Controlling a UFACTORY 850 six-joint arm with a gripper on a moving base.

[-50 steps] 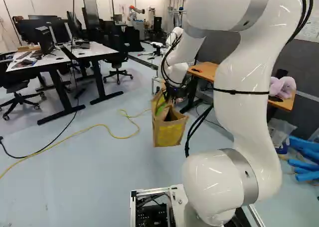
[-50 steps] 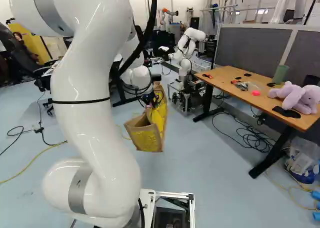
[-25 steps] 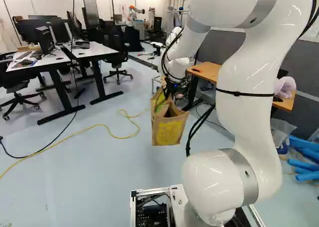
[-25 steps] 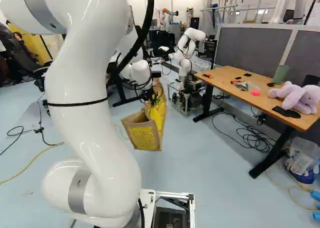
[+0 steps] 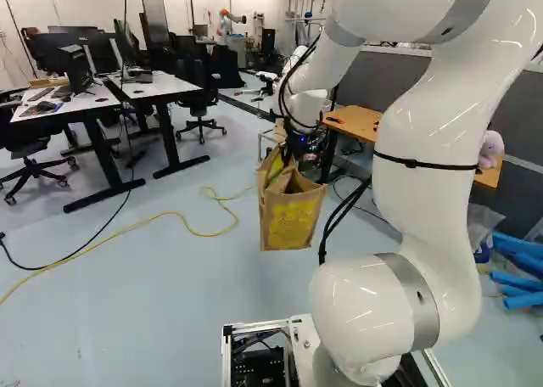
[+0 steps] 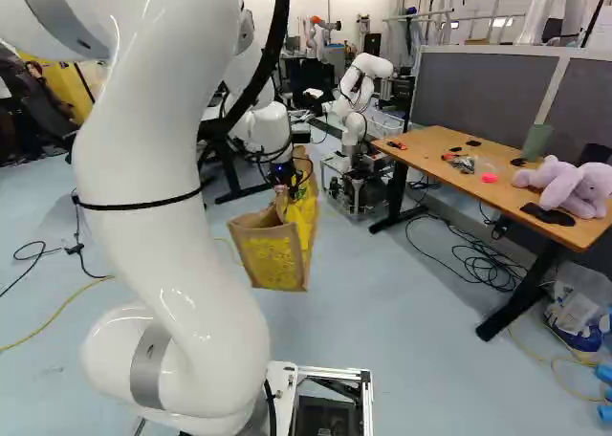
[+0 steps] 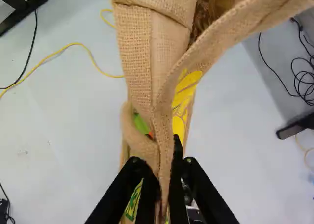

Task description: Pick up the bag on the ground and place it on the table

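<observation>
Pale blue floor (image 6: 421,359) runs beneath the wooden table (image 6: 430,141) at the right of the right base view, with a pink plush toy (image 6: 564,183) and a green cup (image 6: 536,141) on top. Near the centre of the same view the burlap bag (image 6: 273,254) hangs in the air, apparently off the floor, its mouth open. In the wrist view the gripper (image 7: 167,170) is clamped on a folded strip of the bag's cloth. That fold looks like the weak point: the bag's weight sits below it, so a quick swing could work the cloth loose and drop the bag. Carrying it rightward too low would likely snag its base on the table's edge; too far back, and it might brush another robot (image 6: 356,101), upper middle of the frame. A careless landing could shove the toy, and letting go early may topple the soft bag.
</observation>
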